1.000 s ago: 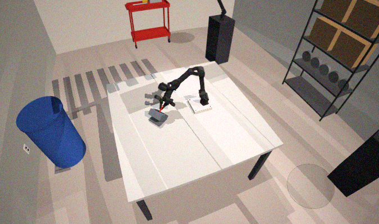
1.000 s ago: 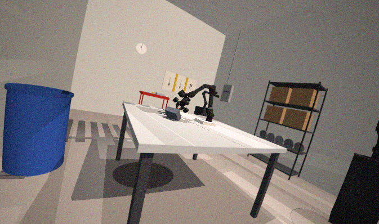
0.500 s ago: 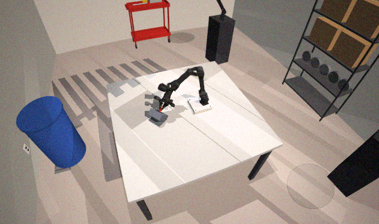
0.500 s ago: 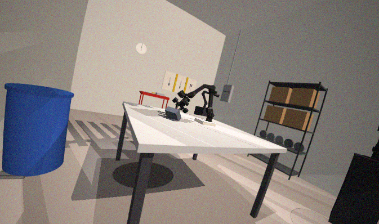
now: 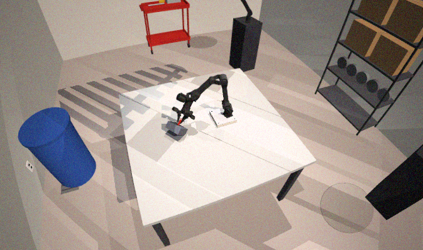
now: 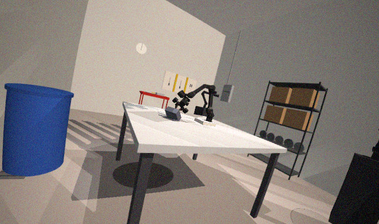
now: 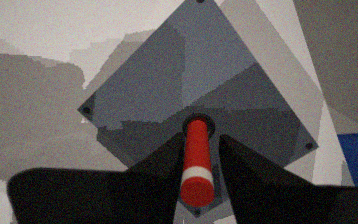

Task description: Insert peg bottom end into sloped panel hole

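The sloped panel is the face of a grey-blue block point(image 5: 177, 130) point(image 6: 172, 113) point(image 7: 140, 95) on the table. Its round hole point(image 7: 212, 126) has a dark rim. A round red peg point(image 5: 180, 122) point(image 7: 197, 150) with a white band near its top leans out of the hole, its lower end inside the rim. How deep it sits cannot be told. My gripper point(image 5: 180, 121) point(image 7: 201, 140) is slightly open around the peg. In the wrist view a narrow gap shows between the peg and the right finger; the left finger is very near the peg. The exterior view hides the peg.
The arm's base stands on a white plate point(image 5: 216, 122) point(image 6: 200, 121) to the right of the block on the white table point(image 5: 209, 176) point(image 6: 187, 140). A blue bin point(image 5: 58, 147) point(image 6: 35, 129) stands on the floor beyond the table's left edge.
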Robot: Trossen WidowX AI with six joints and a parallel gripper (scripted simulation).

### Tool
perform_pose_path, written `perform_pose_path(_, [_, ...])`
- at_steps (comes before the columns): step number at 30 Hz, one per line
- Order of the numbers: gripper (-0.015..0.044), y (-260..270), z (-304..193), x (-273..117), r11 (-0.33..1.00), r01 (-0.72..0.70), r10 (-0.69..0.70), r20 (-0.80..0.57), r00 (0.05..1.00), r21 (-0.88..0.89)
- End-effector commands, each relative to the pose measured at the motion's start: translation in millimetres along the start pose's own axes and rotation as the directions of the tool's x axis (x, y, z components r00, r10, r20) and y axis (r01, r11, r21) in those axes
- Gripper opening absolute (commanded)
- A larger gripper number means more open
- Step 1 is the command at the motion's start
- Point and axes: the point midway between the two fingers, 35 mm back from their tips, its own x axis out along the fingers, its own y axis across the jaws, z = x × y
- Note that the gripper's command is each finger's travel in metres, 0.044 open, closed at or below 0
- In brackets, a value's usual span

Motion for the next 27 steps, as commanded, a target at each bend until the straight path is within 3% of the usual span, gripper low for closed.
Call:
perform_pose_path(1, [0.0184, 0, 0, 0, 1.000, 0.001, -0.001, 0.000, 1.000, 0.000])
perform_pose_path(11, [0.0440, -1, 0, -5, 1.000, -0.001, 0.001, -0.001, 1.000, 0.000])
perform_pose_path(27, [0.0440, -2, -4, -35, 1.000, -0.009, 0.009, -0.007, 1.000, 0.004])
